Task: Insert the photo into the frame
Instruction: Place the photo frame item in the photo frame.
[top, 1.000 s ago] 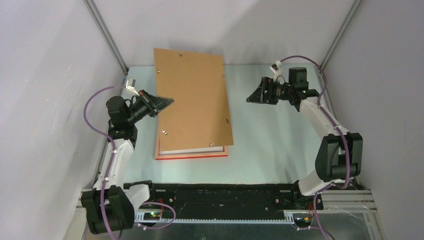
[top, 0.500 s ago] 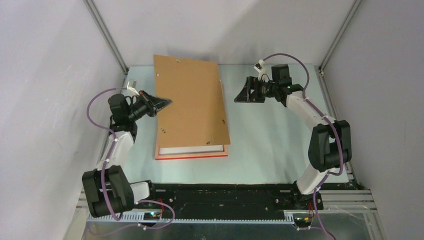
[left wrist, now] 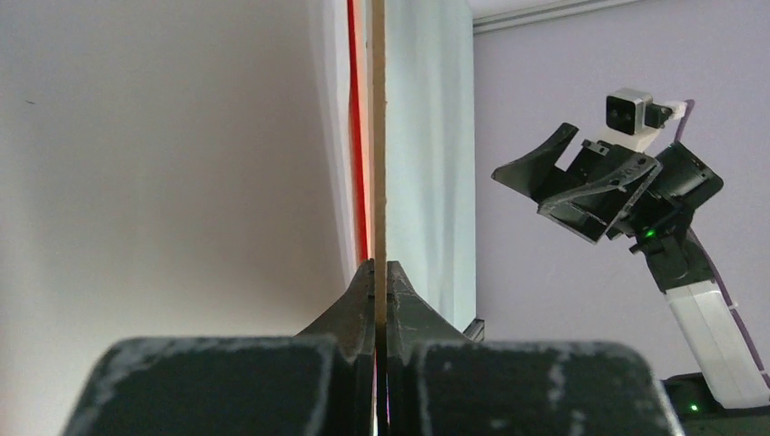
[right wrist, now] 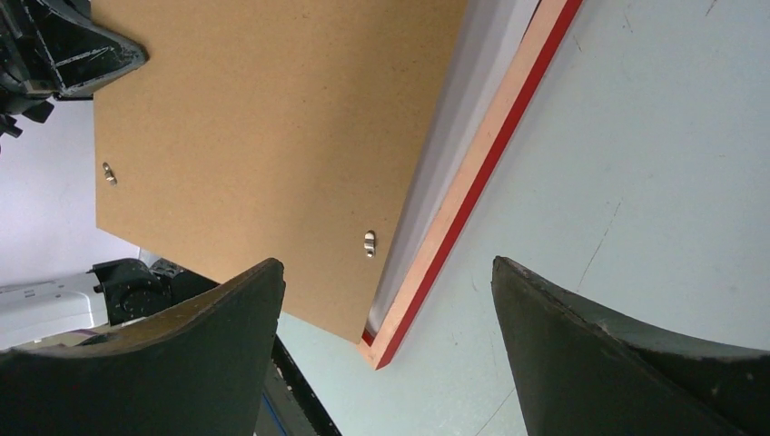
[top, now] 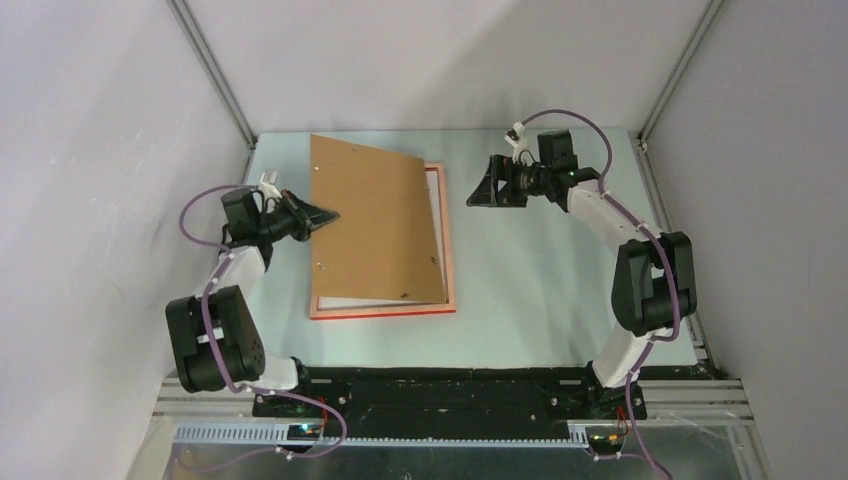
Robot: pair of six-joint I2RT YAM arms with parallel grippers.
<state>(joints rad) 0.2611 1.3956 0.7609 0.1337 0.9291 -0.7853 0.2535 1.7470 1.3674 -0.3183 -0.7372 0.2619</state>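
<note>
The frame (top: pixel 451 250) lies flat on the table, its pale orange back up and its red edge showing. The photo (top: pixel 350 301) lies in it white back up, seen only as thin strips. The brown backing board (top: pixel 375 220) hangs tilted over both. My left gripper (top: pixel 328 214) is shut on the board's left edge, which runs edge-on between the fingers (left wrist: pixel 363 304) in the left wrist view. My right gripper (top: pixel 478 190) is open and empty, just right of the frame's far right side. The right wrist view shows the board (right wrist: pixel 272 118), the photo strip (right wrist: pixel 472 100) and the frame (right wrist: pixel 490 154).
Small metal clips (right wrist: pixel 370 242) sit along the board's edges. The pale green table (top: pixel 540 280) is walled by grey panels on three sides. The black arm base rail (top: pixel 450 385) runs along the near edge.
The backing board has come down and nearer, from propped high at the back to lower over the frame. My left gripper still holds it. My right gripper has moved left toward the frame.
</note>
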